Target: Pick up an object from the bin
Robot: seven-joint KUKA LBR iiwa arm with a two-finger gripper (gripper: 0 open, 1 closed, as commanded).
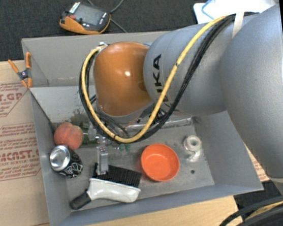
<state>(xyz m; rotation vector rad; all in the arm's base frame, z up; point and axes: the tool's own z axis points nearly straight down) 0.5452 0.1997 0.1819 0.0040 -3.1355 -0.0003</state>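
My gripper (102, 166) reaches down below the arm's wrist in the bin's left half, its tip just above the black bristles of a white-handled brush (111, 189) lying along the front wall. Left of the gripper, a crushed drinks can (64, 161) lies with its silver top turned up. A reddish-orange, peach-like ball (68, 136) rests behind the can against the left wall. Nothing shows in the gripper's grasp.
An orange bowl (160, 162) sits open side up right of the brush. A small clear-white ring-shaped piece (191, 146) lies further right. The arm and its orange cover hide the back and middle of the bin.
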